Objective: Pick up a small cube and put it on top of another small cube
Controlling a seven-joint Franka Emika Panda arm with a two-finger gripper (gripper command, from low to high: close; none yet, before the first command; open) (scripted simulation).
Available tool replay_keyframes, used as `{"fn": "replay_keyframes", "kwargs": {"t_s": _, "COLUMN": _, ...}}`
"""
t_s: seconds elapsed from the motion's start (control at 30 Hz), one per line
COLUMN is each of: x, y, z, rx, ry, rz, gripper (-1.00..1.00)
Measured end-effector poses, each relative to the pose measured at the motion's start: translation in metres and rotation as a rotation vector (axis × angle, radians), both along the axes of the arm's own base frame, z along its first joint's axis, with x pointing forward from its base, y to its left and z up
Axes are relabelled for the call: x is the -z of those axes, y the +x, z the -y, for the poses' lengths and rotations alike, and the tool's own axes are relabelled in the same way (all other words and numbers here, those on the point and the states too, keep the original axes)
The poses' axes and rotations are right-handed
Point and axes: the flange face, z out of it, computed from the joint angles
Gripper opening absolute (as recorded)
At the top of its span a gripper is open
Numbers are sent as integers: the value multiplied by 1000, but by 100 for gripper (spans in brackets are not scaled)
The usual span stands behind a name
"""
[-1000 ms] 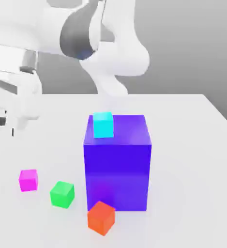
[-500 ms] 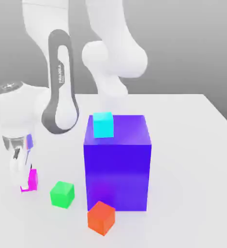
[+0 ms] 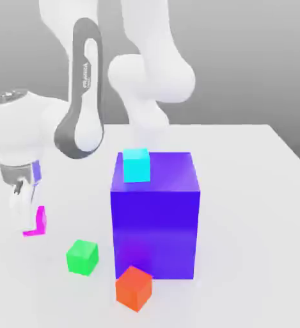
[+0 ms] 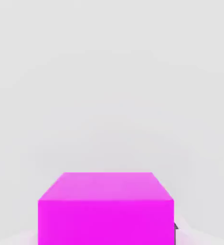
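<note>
So the gripper is clamped on the magenta cube at the exterior view's left, holding it just off the white table. Cyan cube sits on the big blue block, green cube and red cube out front

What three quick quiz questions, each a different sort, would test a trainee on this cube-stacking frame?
1. True or false: the cyan cube rests on the table.
2. Which small cube is the gripper shut on? A) green cube B) magenta cube C) orange cube
3. Fill in: the orange cube sits in front of the big ____ block.

Key: 1 false, it sits atop the big block; 2 B; 3 blue.
</note>
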Motion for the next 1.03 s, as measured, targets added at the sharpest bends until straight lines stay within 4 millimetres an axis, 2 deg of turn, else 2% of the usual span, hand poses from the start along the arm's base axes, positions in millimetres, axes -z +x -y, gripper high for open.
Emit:
{"fn": "replay_keyframes", "kwargs": {"t_s": 0.47, "x": -16, "y": 72, "z": -14, "rx": -761, "ry": 142, "rz": -36, "gripper": -100}}
{"fn": "replay_keyframes", "kwargs": {"t_s": 0.8, "x": 5, "y": 79, "z": -43, "rx": -1389, "ry": 240, "rz": -5, "gripper": -100}}
{"fn": "replay_keyframes", "kwargs": {"t_s": 1.03, "x": 6, "y": 83, "z": -65, "rx": -1817, "ry": 271, "rz": 66, "gripper": -100}}
